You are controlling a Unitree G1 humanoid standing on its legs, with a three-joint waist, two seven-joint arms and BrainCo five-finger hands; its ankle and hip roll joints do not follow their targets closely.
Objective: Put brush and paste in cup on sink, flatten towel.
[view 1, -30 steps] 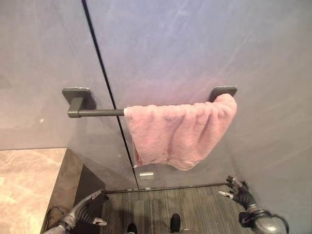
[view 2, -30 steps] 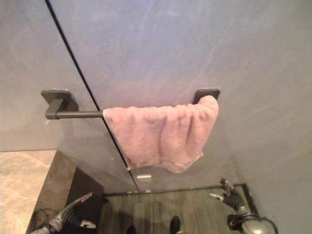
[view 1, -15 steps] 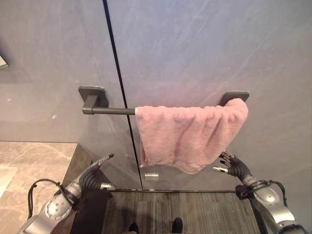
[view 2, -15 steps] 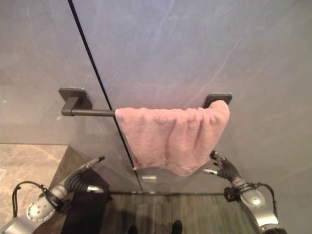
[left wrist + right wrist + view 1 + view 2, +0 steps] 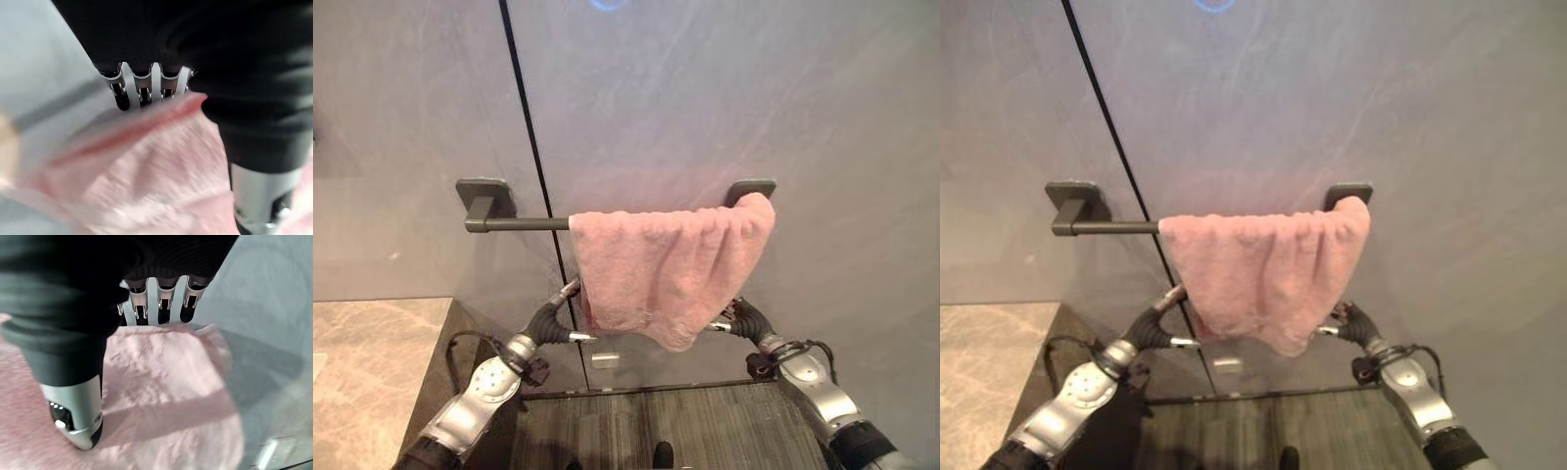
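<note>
A pink towel hangs bunched up on the right half of a dark grey wall bar. My left hand is at the towel's lower left edge and my right hand at its lower right edge. In the left wrist view the fingers lie straight past the towel's edge, with the thumb on the near side. In the right wrist view the fingers reach behind the towel and the thumb rests in front. Both hands are open, astride the cloth.
The bar is fixed to a grey wall with a dark vertical seam. A stone counter lies at the lower left. A small metal plate sits on the wall under the towel, above a ribbed grey floor.
Both hands have risen and moved forward to the towel's lower edges, one at each side. The camera has also shifted a little.
</note>
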